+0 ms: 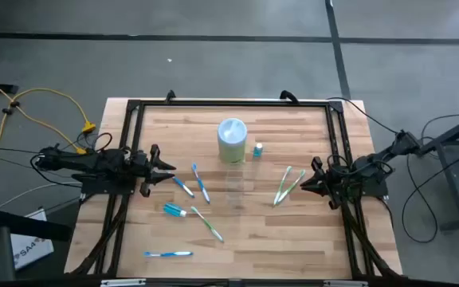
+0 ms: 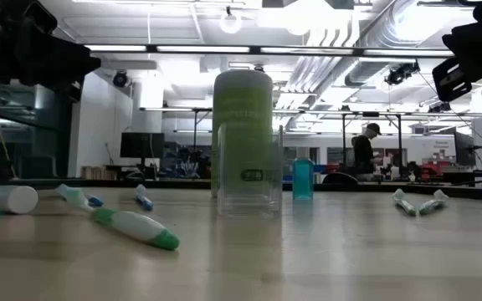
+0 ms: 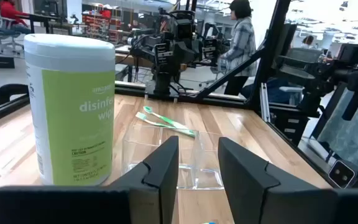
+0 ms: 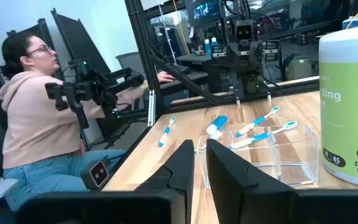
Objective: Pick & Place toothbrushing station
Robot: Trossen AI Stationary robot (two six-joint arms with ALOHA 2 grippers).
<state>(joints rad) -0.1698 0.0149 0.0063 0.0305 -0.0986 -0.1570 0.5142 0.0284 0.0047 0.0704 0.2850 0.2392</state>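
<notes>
At the bottom of the overhead frame a blue-and-white toothbrush (image 1: 168, 253) lies alone on the tabletop (image 1: 293, 239), with a green one (image 1: 208, 224) and a toothpaste tube (image 1: 175, 210) just above it; these look light, stiff and slippery, best pinched across the mid-handle. Mid-frame, the clear tumbler (image 1: 234, 185) stands empty below the wipes canister (image 1: 232, 140), likely light and easy to tip, while the left hand (image 1: 164, 167) and right hand (image 1: 303, 183) hover level at either edge, each with fingers slightly spread and holding nothing. A second tiny tube (image 1: 257, 149) stands right of the canister.

bright overhead ceiling lights glare; soft shadows, slightly blurry foreground.
</notes>
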